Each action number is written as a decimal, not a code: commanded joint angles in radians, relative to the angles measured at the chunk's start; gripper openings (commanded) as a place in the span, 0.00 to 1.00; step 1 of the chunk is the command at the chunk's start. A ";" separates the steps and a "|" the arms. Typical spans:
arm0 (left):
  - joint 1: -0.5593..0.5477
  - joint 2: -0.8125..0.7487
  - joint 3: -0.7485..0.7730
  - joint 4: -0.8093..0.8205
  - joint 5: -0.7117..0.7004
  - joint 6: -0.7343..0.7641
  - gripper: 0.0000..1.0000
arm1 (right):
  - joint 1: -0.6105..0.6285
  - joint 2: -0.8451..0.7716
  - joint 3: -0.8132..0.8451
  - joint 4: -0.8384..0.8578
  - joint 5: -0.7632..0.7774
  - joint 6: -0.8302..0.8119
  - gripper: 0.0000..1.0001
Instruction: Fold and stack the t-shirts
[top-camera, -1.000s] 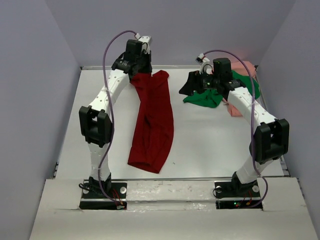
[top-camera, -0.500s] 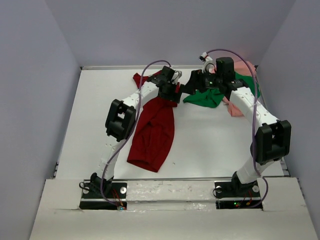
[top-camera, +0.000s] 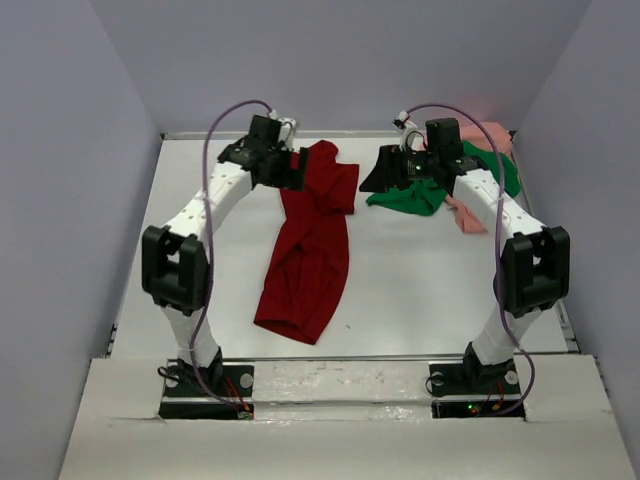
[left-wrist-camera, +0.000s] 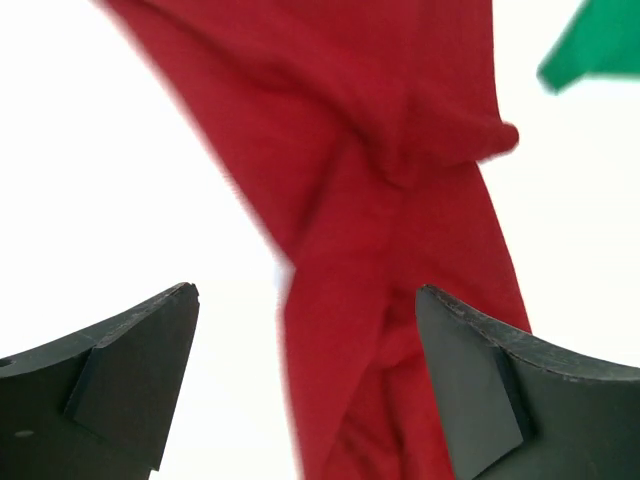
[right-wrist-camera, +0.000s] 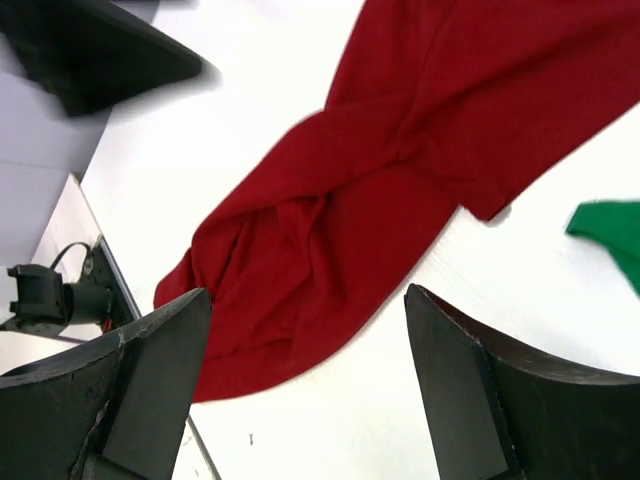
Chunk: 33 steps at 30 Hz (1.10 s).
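The dark red t-shirt (top-camera: 308, 250) lies in a long crumpled strip down the middle of the table, its upper part bunched at the far end. My left gripper (top-camera: 296, 168) hovers open over that upper part; in the left wrist view the red cloth (left-wrist-camera: 400, 200) shows below the gripper (left-wrist-camera: 307, 292), nothing held. My right gripper (top-camera: 376, 178) stands open just left of the bright green t-shirt (top-camera: 410, 196). The right wrist view shows the red t-shirt (right-wrist-camera: 380, 190) beyond the open gripper (right-wrist-camera: 307, 292). The pale pink t-shirt (top-camera: 492, 133) lies partly under the green one.
Grey walls close in the table (top-camera: 420, 290) on the left, far and right sides. The green and pink shirts are heaped at the far right corner. A green corner (left-wrist-camera: 600, 45) shows near the red shirt. The arm bases stand at the near edge.
My left gripper has opened and let go of the red shirt. It swung right towards the middle, then back left. The shirt's upper end now lies further right. The right arm barely moved.
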 joint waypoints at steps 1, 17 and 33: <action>0.055 -0.220 -0.085 -0.016 0.026 0.043 0.99 | 0.017 0.037 0.051 -0.052 -0.029 -0.003 0.84; 0.128 -0.331 -0.343 -0.049 0.312 0.075 0.98 | 0.065 0.104 0.137 -0.103 0.049 -0.032 0.83; 0.162 -0.166 -0.319 -0.202 0.456 0.185 0.89 | 0.223 0.386 0.354 -0.222 0.006 -0.064 0.78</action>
